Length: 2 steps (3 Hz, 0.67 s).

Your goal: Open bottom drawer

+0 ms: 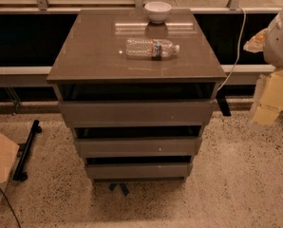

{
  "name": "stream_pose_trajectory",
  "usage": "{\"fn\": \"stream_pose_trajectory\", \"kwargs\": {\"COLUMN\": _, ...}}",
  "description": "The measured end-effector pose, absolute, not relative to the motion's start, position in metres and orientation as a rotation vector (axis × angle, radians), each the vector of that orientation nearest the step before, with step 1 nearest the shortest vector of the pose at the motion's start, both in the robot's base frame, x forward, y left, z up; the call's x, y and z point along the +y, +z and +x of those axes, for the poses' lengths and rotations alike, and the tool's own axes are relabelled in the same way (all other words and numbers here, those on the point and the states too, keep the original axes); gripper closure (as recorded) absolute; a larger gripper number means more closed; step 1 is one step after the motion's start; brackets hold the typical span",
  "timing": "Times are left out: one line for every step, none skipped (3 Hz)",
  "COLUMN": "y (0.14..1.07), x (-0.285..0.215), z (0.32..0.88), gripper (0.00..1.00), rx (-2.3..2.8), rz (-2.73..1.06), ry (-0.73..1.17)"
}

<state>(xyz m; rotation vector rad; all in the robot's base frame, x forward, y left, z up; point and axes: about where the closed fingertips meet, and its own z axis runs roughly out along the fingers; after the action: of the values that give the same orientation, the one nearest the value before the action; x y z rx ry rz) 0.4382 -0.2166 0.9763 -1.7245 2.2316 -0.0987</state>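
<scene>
- Speckled floor (236, 184) carries the cabinet (136, 61).
- I see the bottom drawer (137, 170) lowest in the cabinet.
- Gripper (269, 99) hangs right of the cabinet, apart; it is fully open.

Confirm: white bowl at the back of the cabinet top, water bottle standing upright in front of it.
Wrong on one count: the camera view shows the water bottle lying on its side, not upright. The bowl does sit at the back. The gripper is at the right edge, away from the bottom drawer.
</scene>
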Motion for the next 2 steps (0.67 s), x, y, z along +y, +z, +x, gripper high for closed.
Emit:
{"fn": "stream_pose_trajectory", "kwargs": {"y": 0.9765, "x": -0.2165, "z": 0.4382, "gripper": 0.0, "rx": 2.231, "rz": -1.724, "ry": -0.099}}
{"fn": "stream_pose_trajectory", "kwargs": {"y": 0.9674, "x": -0.2118, "z": 0.4395, "gripper": 0.0, "rx": 2.202, "rz": -1.722, "ry": -0.079}}
